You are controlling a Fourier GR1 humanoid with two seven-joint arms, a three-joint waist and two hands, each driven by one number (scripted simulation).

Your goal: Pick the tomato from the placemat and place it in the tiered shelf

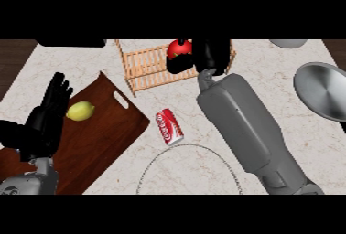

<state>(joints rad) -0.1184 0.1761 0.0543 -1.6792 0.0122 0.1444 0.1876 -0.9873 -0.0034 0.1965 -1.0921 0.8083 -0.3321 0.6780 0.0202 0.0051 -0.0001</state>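
Counter [270, 64] reads as pale veined marble, smooth; cutting board [101, 137] is dark reddish wood with a low sheen, tiered shelf [145, 68] light slatted wood, matt. Pan [324, 93] is brushed grey metal, soda can [170, 126] glossy red printed metal. Tomato [178, 47] glossy red skin, lemon [80, 111] duller yellow, hands matt black, forearms smooth grey plastic-like shell.

Pale marbled counter top [202, 160] with faint veining fills most of the frame. A dark wood surface [13, 59] shows in a strip along the upper left edge and again at the upper right corner. At the right edge lies a round grey metal pan [324, 91]; part of a grey rounded object [289, 43] sits at the upper right.
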